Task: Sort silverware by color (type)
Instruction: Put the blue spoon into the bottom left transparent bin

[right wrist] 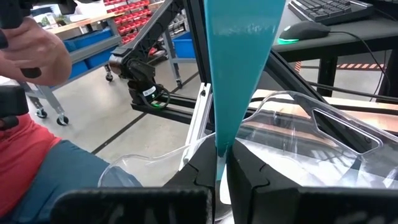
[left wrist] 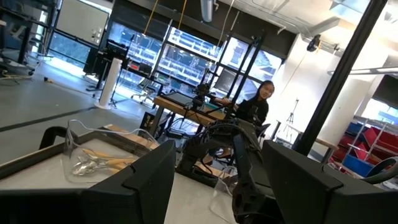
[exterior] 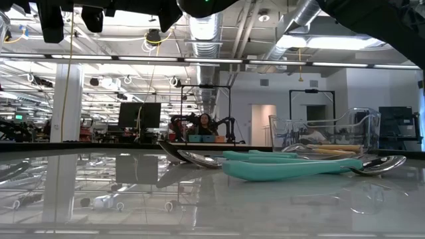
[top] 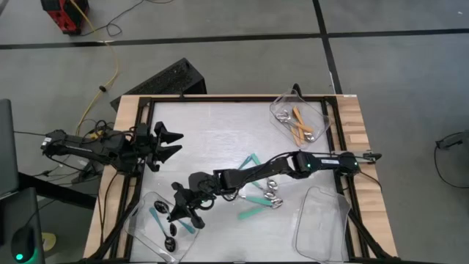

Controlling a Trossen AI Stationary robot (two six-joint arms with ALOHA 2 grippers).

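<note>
1. As the high view shows it, the sort is partly done: the far tray (top: 322, 121) holds the orange spoons (top: 299, 125), and the near left tray (top: 139, 220) holds blue spoons (top: 159, 218) with dark bowls.
2. The near right tray (top: 322, 227) shows nothing in it that I can make out.
3. Left to do: several green spoons (top: 253, 213) lie loose on the table (top: 212, 132) between the trays, silver bowls bunched together near mid-table. The low view shows two or three of them lying flat; the exact count is uncertain from either view.
4. The right gripper (top: 181, 211) is reached far across the table to the near left tray, hanging over its inner edge. Its arm is stretched long and low, wrist nearly level over the tray.
5. The right wrist view shows its fingers (right wrist: 202, 171) pressed together on a thin blue handle (right wrist: 239, 68), which stands straight out from the tips. The spoon's bowl is hidden.
6. Judgement: this spoon is about to join the blue ones; release is not yet made.
7. The left gripper (top: 170, 144) waits at the table's left edge, pointing inward, fingers spread and holding nothing.
</note>
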